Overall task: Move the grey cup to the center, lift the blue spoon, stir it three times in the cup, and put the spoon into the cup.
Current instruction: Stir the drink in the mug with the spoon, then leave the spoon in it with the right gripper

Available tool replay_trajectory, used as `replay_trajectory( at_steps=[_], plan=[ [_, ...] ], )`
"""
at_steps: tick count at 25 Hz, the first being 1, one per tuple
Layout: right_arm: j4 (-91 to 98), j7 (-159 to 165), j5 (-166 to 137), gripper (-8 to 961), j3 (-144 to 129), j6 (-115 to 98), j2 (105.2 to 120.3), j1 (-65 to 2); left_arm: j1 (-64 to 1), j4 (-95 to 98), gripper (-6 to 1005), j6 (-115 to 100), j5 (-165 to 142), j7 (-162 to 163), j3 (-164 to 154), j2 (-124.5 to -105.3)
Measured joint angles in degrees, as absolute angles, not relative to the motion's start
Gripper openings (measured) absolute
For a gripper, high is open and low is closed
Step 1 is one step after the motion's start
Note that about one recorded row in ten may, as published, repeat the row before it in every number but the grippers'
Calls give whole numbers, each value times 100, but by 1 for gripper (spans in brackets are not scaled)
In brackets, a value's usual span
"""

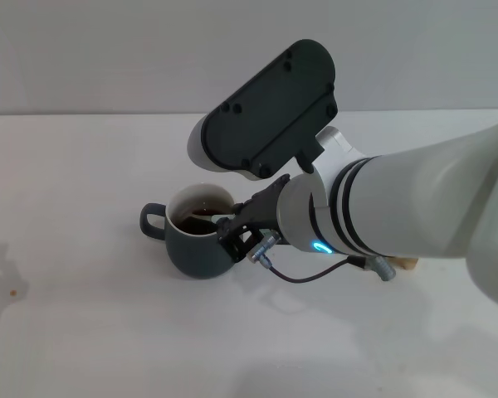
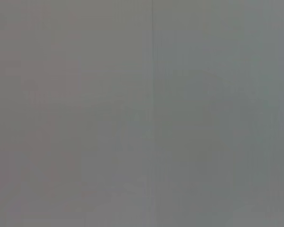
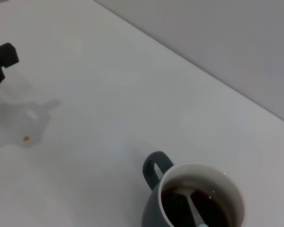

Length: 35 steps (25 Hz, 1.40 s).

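The grey cup [image 1: 197,245] stands on the white table near the middle, its loop handle pointing to my left, with dark brown liquid inside. It also shows in the right wrist view [image 3: 154,213]. The blue spoon [image 3: 195,211] stands tilted in the liquid, with its metal bowl down and its pale-blue handle rising towards my right wrist. My right gripper [image 1: 232,232] is at the cup's right rim, shut on the spoon's handle. My left gripper [image 3: 4,56] is parked far off at the table's left side.
A small wooden block [image 1: 407,264] peeks out under my right forearm, to the right of the cup. A small brown stain [image 1: 14,292] lies on the table at the far left. The left wrist view shows only a plain grey surface.
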<state>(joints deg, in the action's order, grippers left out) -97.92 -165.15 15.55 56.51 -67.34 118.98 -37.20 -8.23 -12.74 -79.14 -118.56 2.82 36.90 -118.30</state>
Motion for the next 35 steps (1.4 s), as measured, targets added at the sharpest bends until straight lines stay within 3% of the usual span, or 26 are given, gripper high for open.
replay_trajectory(
  at_steps=[35],
  plan=[
    [-9856,-16516,1529,163,5548,-6730,11894,-3386,-788,-1286,-1,-7777,-11856,281,3697,-11847]
  ],
)
